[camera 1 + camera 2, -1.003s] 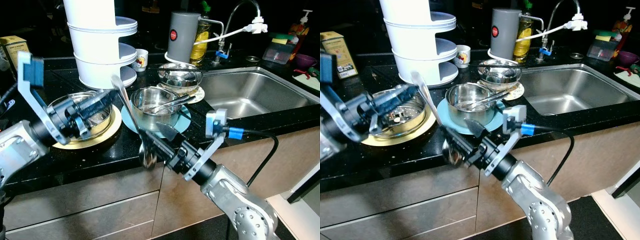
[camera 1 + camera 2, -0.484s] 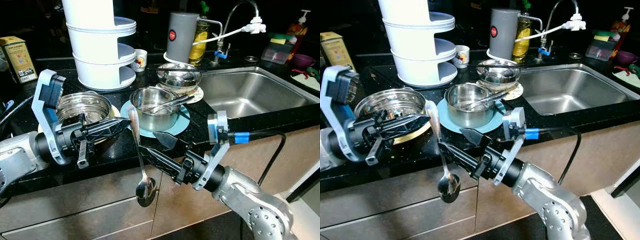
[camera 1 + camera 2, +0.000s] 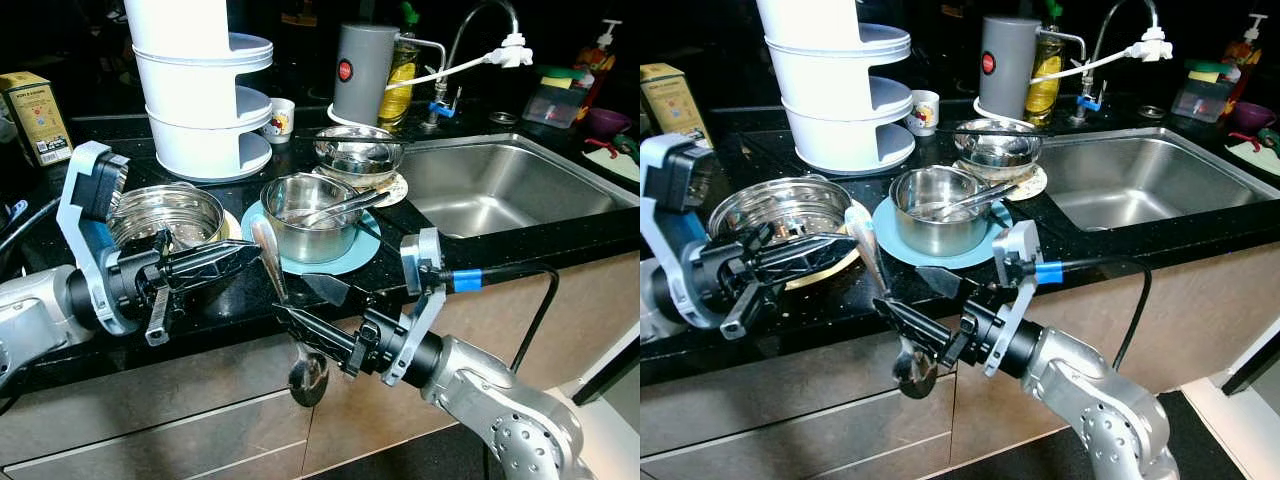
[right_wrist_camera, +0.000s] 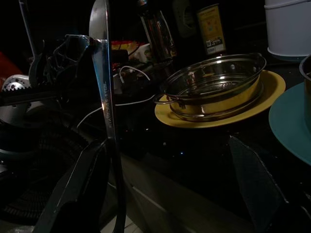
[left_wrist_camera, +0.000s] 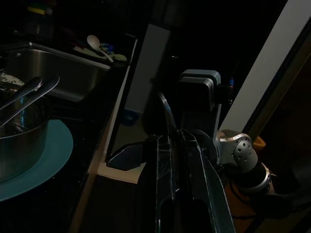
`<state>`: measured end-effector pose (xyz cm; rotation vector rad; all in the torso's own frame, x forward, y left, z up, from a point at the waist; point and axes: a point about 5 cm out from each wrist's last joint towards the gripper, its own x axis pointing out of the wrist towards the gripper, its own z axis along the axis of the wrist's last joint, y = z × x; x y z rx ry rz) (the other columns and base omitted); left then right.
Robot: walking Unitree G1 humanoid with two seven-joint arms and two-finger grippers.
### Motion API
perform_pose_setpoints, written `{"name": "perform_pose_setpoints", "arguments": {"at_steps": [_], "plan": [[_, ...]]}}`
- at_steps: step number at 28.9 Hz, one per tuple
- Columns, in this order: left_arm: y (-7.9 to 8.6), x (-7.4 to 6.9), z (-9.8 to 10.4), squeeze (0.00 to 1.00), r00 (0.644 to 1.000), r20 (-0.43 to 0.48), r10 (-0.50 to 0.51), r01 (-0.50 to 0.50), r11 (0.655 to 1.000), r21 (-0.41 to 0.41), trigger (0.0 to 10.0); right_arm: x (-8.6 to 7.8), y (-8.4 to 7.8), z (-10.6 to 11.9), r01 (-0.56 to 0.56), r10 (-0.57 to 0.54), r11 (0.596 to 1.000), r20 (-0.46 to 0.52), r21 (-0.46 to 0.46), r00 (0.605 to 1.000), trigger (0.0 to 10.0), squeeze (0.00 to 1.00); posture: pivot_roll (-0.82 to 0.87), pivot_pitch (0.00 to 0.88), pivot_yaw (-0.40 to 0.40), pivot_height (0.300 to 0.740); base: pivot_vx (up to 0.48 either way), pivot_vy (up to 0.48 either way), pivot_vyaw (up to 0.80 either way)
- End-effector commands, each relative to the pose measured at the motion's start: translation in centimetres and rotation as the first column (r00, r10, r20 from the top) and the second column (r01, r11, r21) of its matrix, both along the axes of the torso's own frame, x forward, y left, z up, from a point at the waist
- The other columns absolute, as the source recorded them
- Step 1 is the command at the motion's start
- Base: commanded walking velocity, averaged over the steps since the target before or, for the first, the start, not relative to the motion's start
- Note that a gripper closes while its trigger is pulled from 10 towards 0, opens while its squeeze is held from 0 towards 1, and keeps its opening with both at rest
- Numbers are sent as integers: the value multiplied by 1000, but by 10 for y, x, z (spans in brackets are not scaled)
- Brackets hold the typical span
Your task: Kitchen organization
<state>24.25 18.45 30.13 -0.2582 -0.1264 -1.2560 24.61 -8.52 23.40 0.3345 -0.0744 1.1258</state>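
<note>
Steel spoon (image 3: 283, 305) hangs bowl-down before the black counter (image 3: 420, 225) edge, its handle top clenched in the left end effector (image 3: 250, 250); the right end effector (image 3: 305, 315) stands spread wide, one finger against the spoon's middle

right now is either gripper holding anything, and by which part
Yes: a metal spoon, hanging bowl-down off the counter edge. The left gripper pinches its handle tip. The right gripper is open, with one finger against the lower handle just above the bowl.

2 silver arms, black jaws, blue-banded black cable (image 3: 505, 270) on the right.
</note>
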Motion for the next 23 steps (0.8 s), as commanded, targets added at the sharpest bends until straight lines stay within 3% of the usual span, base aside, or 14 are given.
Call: {"name": "perform_pose_setpoints", "arguments": {"at_steps": [1,18,19,20,21,22,23], "plan": [[0,-5,2,0,1000,14,-25,25,1000,8,0,1,-2,-4,18,-18,1000,-11,-15,1000,10000,0,-30,85,-46,740,0,0,0],[0,-7,2,0,998,16,-65,65,998,-9,0,-4,4,-13,-17,15,999,-42,-47,999,10000,0,-33,92,-44,740,0,0,0],[0,-7,2,0,998,15,-65,65,998,-6,0,-4,4,-13,-15,13,999,-45,-44,999,7412,0,-32,93,-44,740,0,0,0],[0,-7,2,0,998,15,-64,64,998,-6,0,-3,4,-13,-13,11,999,-47,-42,999,7412,0,-32,93,-44,740,0,0,0],[0,-7,2,0,998,15,-65,65,998,-4,0,-3,3,-13,-11,9,999,-49,-37,999,745,0,-32,93,-44,740,0,0,0],[0,-7,1,0,998,15,-65,66,998,-4,0,-2,3,-12,-10,8,999,-49,-33,999,745,0,-32,93,-44,740,0,0,0],[0,-7,1,0,998,13,-69,69,998,-2,0,-2,3,-12,-10,9,1000,-50,-30,999,0,0,-32,93,-43,740,0,0,0]]}}
